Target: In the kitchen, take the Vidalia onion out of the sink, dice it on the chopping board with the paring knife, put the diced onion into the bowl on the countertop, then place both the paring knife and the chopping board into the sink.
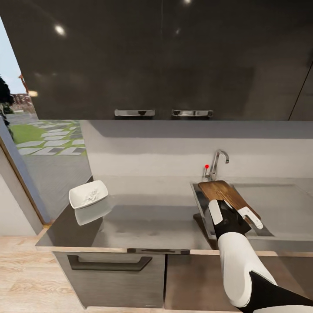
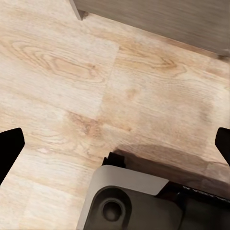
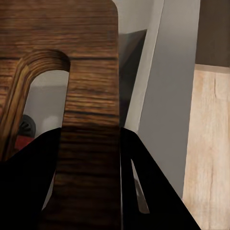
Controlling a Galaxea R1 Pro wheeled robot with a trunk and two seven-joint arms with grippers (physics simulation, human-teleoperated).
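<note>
My right gripper point(image 1: 232, 213) is shut on the slot-handle end of the brown chopping board point(image 1: 226, 193). The board slants over the left part of the sink point(image 1: 278, 208), its far end near the faucet point(image 1: 218, 161). In the right wrist view the board point(image 3: 91, 72) sits between the dark fingers point(image 3: 28, 187) of the gripper point(image 3: 90, 139). Through the slot a small red patch point(image 3: 21, 142) shows in the basin; I cannot tell whether it is the paring knife. The white bowl point(image 1: 88, 194) holds white diced onion point(image 1: 91, 196) at the countertop's point(image 1: 148, 221) left end. My left gripper point(image 2: 115, 146) hangs open over the floor.
Dark wall cabinets point(image 1: 156, 56) hang above the counter. A red-knobbed lever point(image 1: 206, 166) stands beside the faucet. A drawer with a handle point(image 1: 108, 263) sits under the counter. Wooden floor point(image 2: 96, 72) and my grey base point(image 2: 139, 201) lie below the left gripper. A window is at the left.
</note>
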